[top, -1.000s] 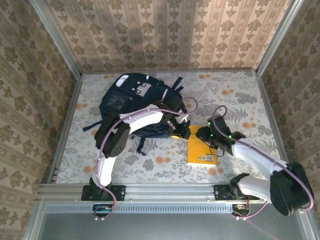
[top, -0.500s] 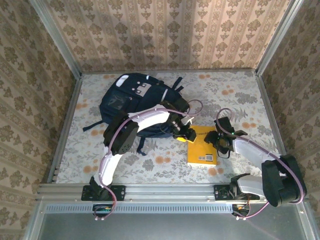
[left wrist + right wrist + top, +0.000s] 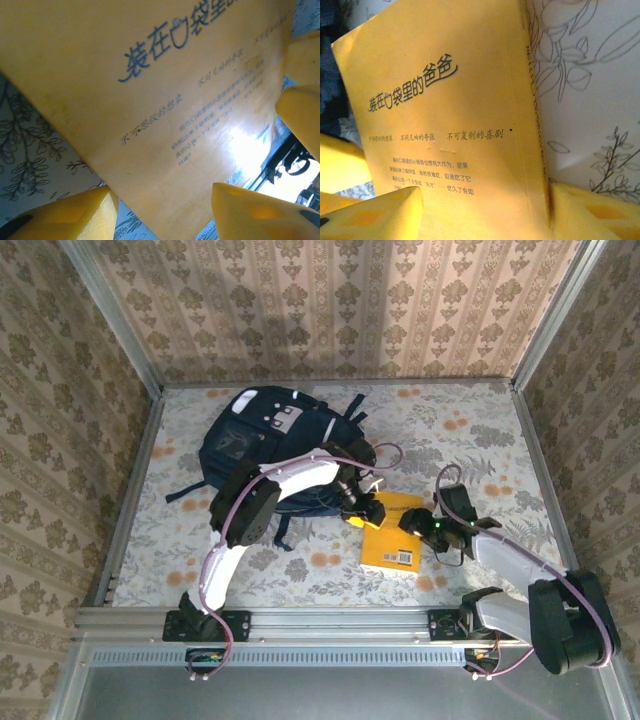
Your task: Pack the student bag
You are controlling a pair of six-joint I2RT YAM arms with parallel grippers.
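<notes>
Large dark navy fabric backpack with white stripe and buckle tabs lies flat on the far-left part of the floral-cloth worktop, straps trailing toward the near side. Flat yellow paperback book with dark Chinese print sits just off the bag's near-right edge, outside the bag. Left claw is at the book's far-left corner: yellow fingers apart, corner in the gap, actual pinch cannot tell. Right claw is at the book's right edge by the spine, jaws standing apart, one finger over the cover, the other beside the spine. Claws near each other.
</notes>
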